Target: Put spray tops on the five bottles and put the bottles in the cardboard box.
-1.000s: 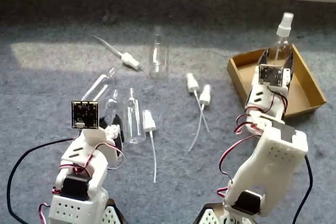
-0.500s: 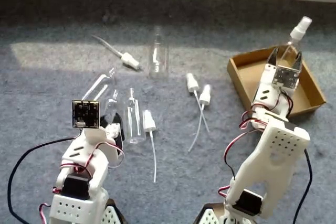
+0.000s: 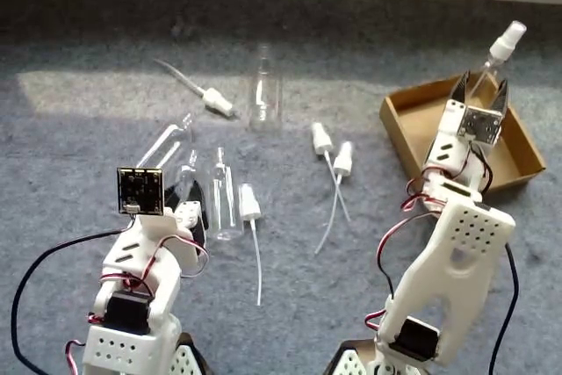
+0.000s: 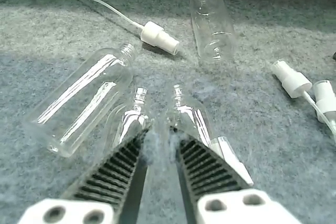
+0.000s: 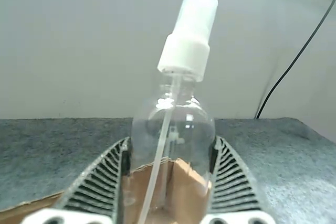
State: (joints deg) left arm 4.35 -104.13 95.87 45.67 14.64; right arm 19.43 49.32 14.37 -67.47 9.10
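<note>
Risk: my right pincer (image 3: 481, 83) pinches the capped bottle (image 5: 173, 129), tilted above the cardboard box (image 3: 397, 138); released, I fear it topples outside.

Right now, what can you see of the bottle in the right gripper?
The bottle is clear, plastic-looking, round-shouldered and looks empty. A white spray top is on its neck, the dip tube running down inside. The right gripper clamps its body from both sides. It tilts slightly above the cardboard box; whether its base touches it is hidden.
</note>
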